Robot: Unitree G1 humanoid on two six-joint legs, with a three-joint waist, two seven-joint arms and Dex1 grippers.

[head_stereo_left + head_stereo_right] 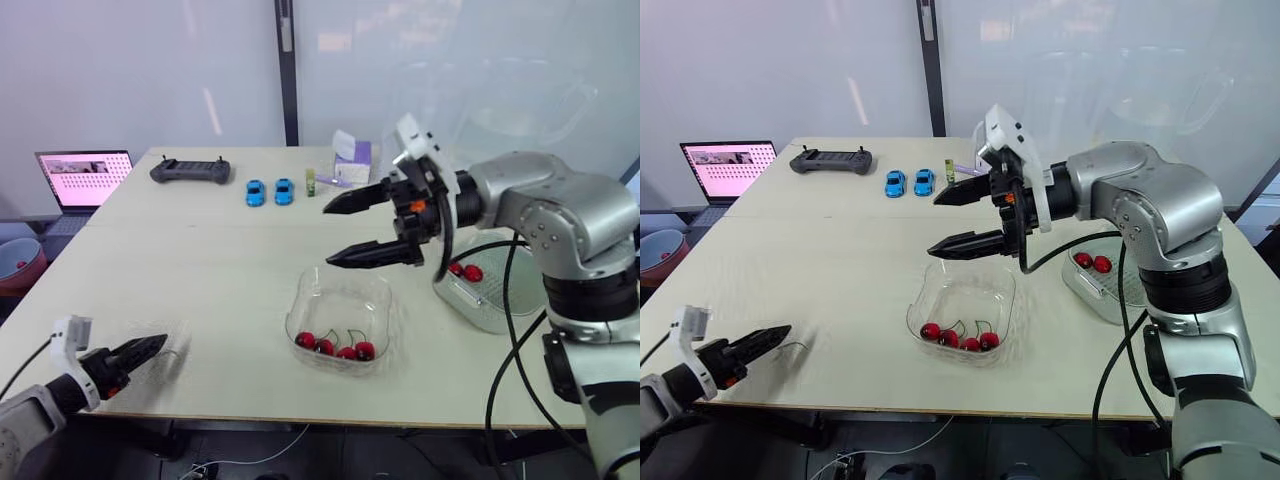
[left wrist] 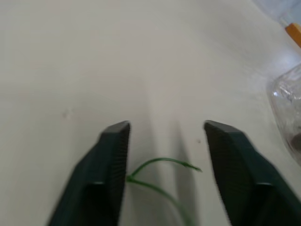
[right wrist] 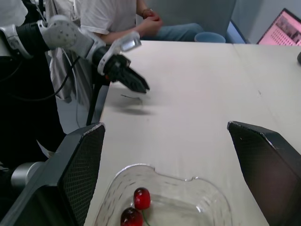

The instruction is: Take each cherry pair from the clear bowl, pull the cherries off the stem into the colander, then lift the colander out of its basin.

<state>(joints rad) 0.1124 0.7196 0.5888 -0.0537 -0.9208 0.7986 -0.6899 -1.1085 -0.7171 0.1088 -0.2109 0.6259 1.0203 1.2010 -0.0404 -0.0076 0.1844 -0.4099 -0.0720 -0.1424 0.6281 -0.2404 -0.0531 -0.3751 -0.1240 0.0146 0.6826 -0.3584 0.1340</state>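
Red cherries [image 1: 335, 347], four that I can count, lie bunched along the near side of the clear bowl [image 1: 300, 300], which sits mid-counter close to the front edge. They look light, glossy and ready to roll. I'd judge the fruit too slick to pinch hard, so the thin stems, near where each pair forks, seem the better place to take hold. The bowl itself looks like flimsy plastic that could skid if nudged.

Above it hangs the right pincer [image 1: 327, 235], spread wide with nothing between its fingers. Down at the near left corner, the left pincer [image 2: 164, 127] is also parted, with a bare green stem [image 2: 160, 165] lying on the counter between its fingers, one end seemingly against a finger.

Off to the right the colander [image 1: 495, 305] sits in its basin with two further cherries [image 1: 465, 270] inside.

Pale and smooth, the counter [image 1: 220, 270] carries a black controller [image 1: 190, 171] and two blue toy cars [image 1: 269, 192] toward the back, with a laptop [image 1: 83, 178] off its left edge. Frosted glass walls stand behind, and a person [image 3: 131, 19] sits by the left end.
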